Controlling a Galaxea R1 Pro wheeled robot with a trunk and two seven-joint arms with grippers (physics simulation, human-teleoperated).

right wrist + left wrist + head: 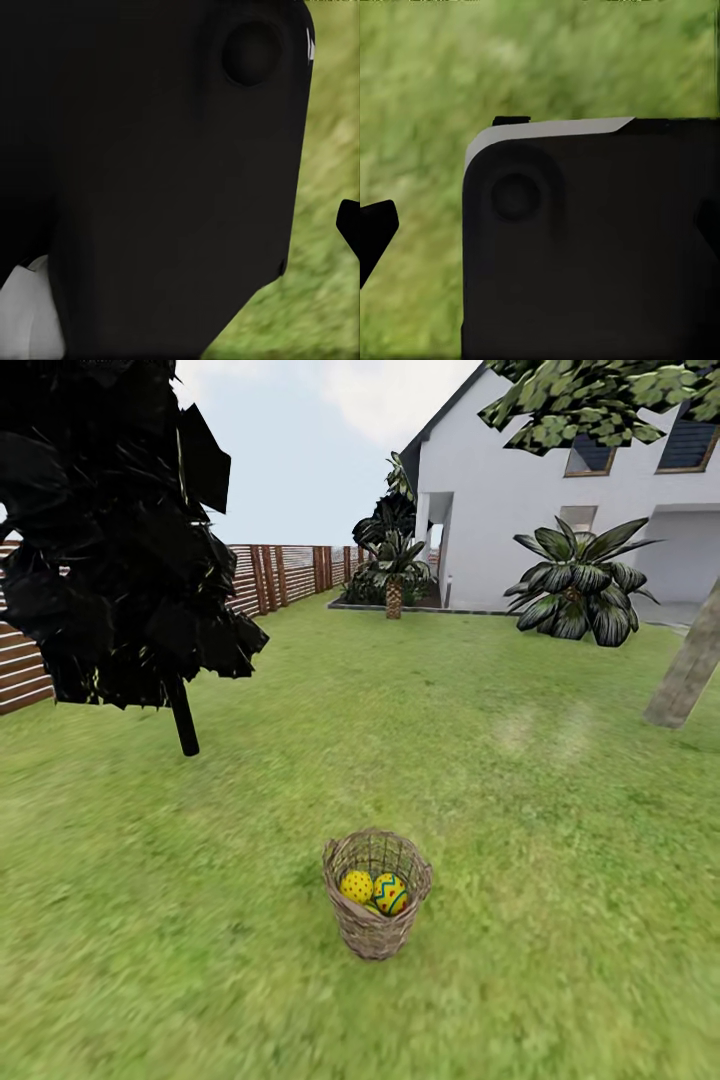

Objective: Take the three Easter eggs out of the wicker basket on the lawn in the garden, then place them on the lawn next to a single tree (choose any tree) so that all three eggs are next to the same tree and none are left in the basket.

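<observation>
Lawn (pixel 520 760) fills the lower part of the frame, blurred near the bottom edge. Left end effector (pixel 375 232): one dark fingertip at the frame edge, state indeterminate; right end effector (pixel 349 223) likewise, both beside black housing. Wicker basket (pixel 376 895) upright on grass, two eggs (pixel 357 886) visible, third mostly hidden. Tree (pixel 688 670) trunk cut off at right.

A matte black body panel (pixel 585 255) with rounded corners, a pale grey top edge and a shallow round dimple; beside the right claw, another black panel (pixel 165 172) over white casing (pixel 26 315).
</observation>
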